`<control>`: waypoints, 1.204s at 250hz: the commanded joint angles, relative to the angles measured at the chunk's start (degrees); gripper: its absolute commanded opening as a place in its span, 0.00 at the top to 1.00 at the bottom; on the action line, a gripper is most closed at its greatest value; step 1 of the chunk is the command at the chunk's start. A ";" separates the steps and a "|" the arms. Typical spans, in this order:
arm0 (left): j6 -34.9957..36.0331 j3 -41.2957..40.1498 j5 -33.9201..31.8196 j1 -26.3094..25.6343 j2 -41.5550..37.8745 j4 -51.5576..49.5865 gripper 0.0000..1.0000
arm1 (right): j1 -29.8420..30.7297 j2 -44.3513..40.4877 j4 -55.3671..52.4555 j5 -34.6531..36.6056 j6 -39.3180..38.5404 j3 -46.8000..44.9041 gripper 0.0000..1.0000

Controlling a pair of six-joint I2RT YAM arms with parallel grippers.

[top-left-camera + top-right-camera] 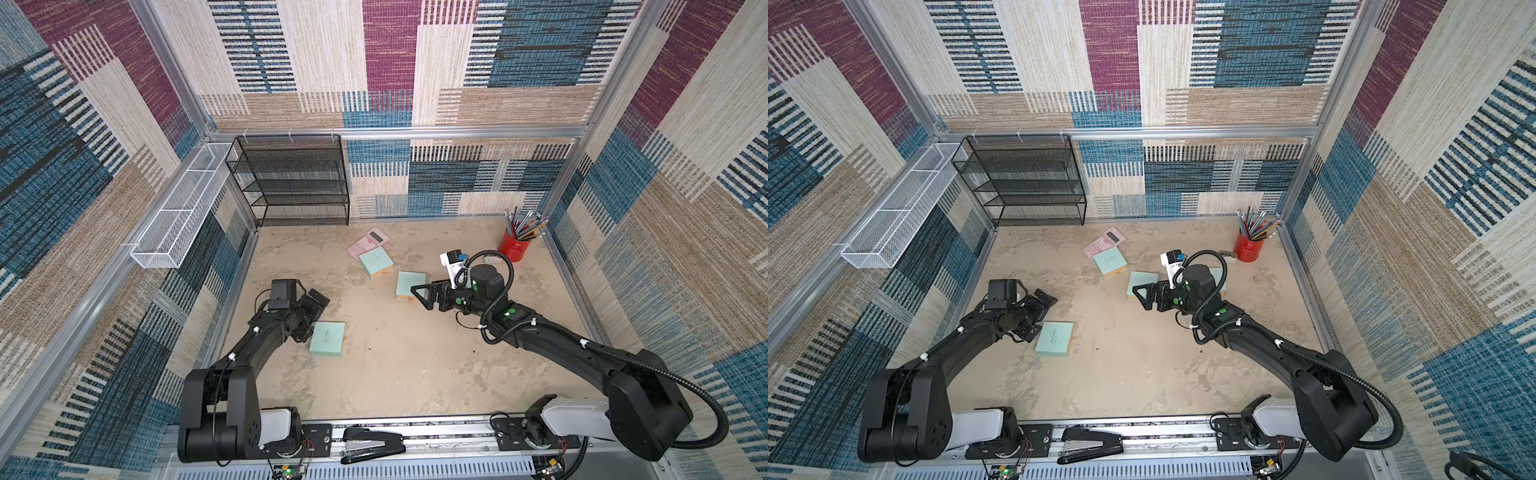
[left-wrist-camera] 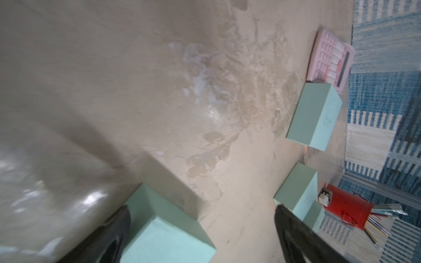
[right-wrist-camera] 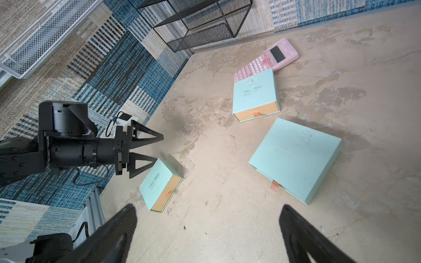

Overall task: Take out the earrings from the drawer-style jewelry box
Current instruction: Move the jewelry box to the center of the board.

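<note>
- The bench [image 1: 415, 365], beige and blotched, carries four mint-green drawer-style jewelry boxes, one mostly hidden behind the right arm, all lying flat.
- The left arm [image 1: 249, 345] reaches to the nearest box. The left jaws stand wide apart and hold nothing, just beside that box's closed end.
- The right arm [image 1: 540, 332] reaches to the middle box. The right jaws gape fully, empty, above its near edge.
- A black mesh shelf [image 1: 291, 183] stands at the back wall, and a white mesh basket [image 1: 178, 216] hangs on the side wall.
- Nearest box [image 1: 327, 338]: nearly square, with its peach drawer front turned to the robot's right. The drawer looks pushed in.
- Middle box [image 1: 405, 280]: its drawer front and ribbon pull face the robot's base.
- Far box [image 1: 376, 261]: its drawer front also faces the base, and its back edge overlaps a pink calculator [image 1: 368, 240].
- A red pencil cup [image 1: 514, 247] stands in the far right corner, and a black stapler [image 1: 372, 446] lies on the front rail.
- The earrings [image 3: 170, 213]: not in view.
</note>
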 commanded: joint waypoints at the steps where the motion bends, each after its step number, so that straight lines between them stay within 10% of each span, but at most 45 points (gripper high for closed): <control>1: -0.79 1.23 3.38 -2.13 2.55 7.27 0.02 | 0.07 -0.48 2.81 0.12 1.92 -1.40 0.01; 81: 8.73 2.44 -5.69 1.20 -8.60 -10.75 0.02 | 3.06 -2.01 4.86 -1.22 4.61 -7.06 0.01; 179: 20.45 8.77 5.77 3.82 4.52 -19.06 0.43 | 16.78 15.86 15.94 -2.54 13.08 -3.76 0.67; 301: 21.53 6.96 12.79 1.23 9.59 -18.85 0.44 | 20.23 29.53 18.98 -3.30 15.27 2.22 0.71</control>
